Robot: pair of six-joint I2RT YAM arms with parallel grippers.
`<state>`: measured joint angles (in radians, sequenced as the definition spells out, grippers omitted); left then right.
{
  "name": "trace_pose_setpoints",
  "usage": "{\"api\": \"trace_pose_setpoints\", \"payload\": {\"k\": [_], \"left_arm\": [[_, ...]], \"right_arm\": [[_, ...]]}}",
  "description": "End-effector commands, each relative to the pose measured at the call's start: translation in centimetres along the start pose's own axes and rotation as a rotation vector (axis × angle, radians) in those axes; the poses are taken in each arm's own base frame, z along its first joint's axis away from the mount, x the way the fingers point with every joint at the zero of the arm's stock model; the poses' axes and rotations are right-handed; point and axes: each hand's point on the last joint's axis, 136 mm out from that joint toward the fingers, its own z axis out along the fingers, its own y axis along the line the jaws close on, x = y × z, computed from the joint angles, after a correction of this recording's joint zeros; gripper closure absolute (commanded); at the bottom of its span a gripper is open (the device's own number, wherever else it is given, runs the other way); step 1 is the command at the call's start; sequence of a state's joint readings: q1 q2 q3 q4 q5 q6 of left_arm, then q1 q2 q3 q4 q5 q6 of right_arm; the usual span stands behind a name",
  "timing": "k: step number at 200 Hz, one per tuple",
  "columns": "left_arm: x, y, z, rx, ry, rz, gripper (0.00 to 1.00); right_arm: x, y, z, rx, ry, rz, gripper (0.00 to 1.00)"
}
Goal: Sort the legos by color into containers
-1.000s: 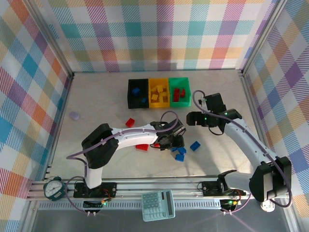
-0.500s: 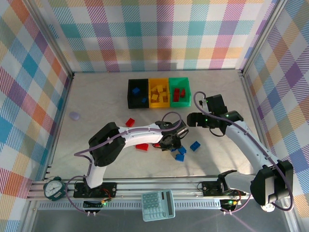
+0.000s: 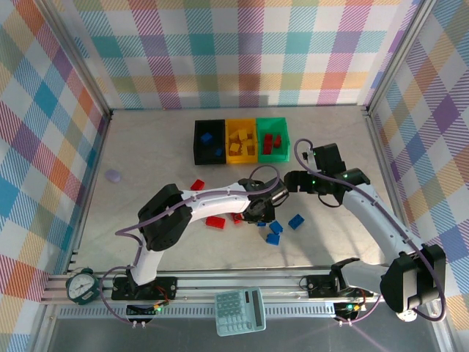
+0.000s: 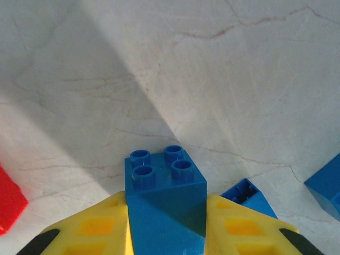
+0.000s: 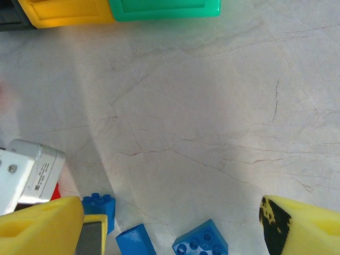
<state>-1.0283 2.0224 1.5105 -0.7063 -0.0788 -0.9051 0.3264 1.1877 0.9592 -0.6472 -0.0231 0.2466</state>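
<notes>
Left wrist: left pincer (image 4: 166, 215) clamps a blue brick (image 4: 164, 183), open table (image 4: 212, 79) ahead; right pincer (image 5: 170, 228) gapes wide.

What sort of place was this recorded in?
Probably a lab robot test cell rather than a home or factory: checked fabric walls, an aluminium frame along the near edge, and a small marble-look tabletop.

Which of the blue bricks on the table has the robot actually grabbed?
The four-stud blue brick, clamped between the left gripper's yellow fingers. The other blue bricks lie free on the table beside it.
</notes>
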Motion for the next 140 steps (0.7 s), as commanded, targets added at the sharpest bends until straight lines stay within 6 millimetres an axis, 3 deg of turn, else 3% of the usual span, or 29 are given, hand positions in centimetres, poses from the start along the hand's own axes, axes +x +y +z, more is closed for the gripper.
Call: {"api": "trace_pose_setpoints", "payload": {"k": [1, 49, 75, 100, 140], "left_arm": [[-2.8, 1.9, -1.6, -0.073, -0.038, 0.042, 0.77], [-9.4, 4.6, -6.0, -0.067, -0.129, 0.039, 0.78], [-14.1, 7.6, -7.3, -0.064, -0.188, -0.004, 0.78], [-18.9, 9.0, -8.9, -0.056, -0.267, 0.029, 0.77], [-25.5, 12.1, -9.2, -0.083, -0.335, 0.02, 0.77]], "right_arm": [[0.0, -0.1, -0.3, 0.0, -0.013, -0.013, 0.14], [0.4, -0.6, -0.3, 0.022, 0.004, -0.002, 0.15], [0.5, -0.4, -0.9, 0.013, 0.003, 0.015, 0.15], [0.6, -0.3, -1.2, 0.014, 0.009, 0.022, 0.16], [1.0, 0.0, -1.8, 0.0, 0.023, 0.04, 0.17]]}}
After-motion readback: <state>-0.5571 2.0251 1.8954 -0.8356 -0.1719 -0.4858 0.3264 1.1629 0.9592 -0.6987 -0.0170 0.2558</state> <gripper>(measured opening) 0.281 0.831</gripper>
